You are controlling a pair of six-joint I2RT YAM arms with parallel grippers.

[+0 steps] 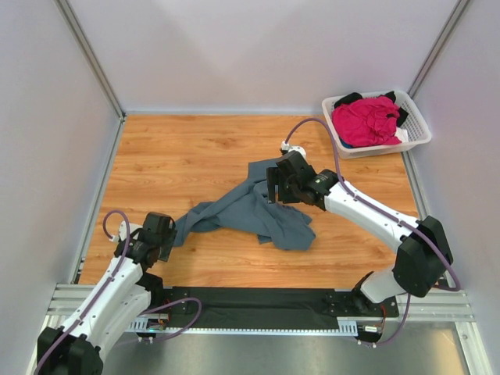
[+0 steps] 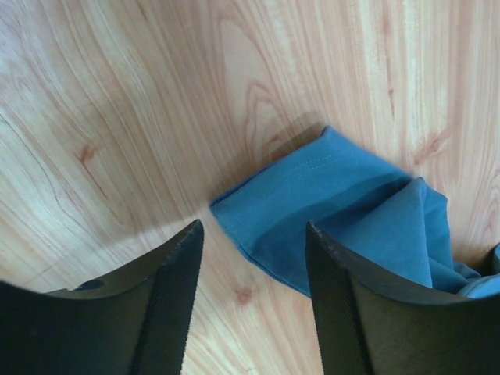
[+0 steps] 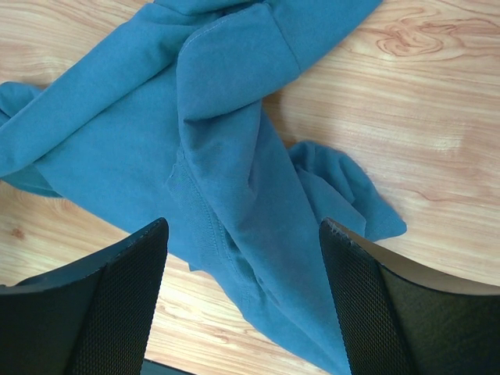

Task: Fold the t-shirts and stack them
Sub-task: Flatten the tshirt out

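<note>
The left claw point(image 2: 251, 234) stands with its jaws partly apart and nothing clamped between them. A flat, stitched corner point(image 2: 289, 199) of the crumpled slate blue-grey cotton t-shirt point(image 1: 258, 209) lies on the pale wood-grain desk point(image 1: 180, 156) in the gap just ahead of the tips, nearer the right-hand finger point(image 2: 344, 289) in the wrist view. The right claw point(image 3: 242, 226) is spread wide and empty, hanging over the shirt's bunched middle, where a seam and several folds cross beneath it.

Risks, as I judge them:
- The corner lies flat against the desk. If the left claw closes too high, its tips may skate over the cloth and catch nothing. If it catches only the very edge, the hem could slip out on the first pull.
- Under the right claw the cloth is layered. A pinch there would likely take several thicknesses at once, so the shirt would lift as a lump instead of spreading.
- The shirt is twisted along its length, and drawing the ends apart could tighten that twist.

From the left claw the shirt runs diagonally across the desk to beneath the right one. Well beyond, at the far right corner, a white slatted plastic basket point(image 1: 419, 131) holds a magenta-pink shirt point(image 1: 366, 121) and black cloth point(image 1: 349, 99).
</note>
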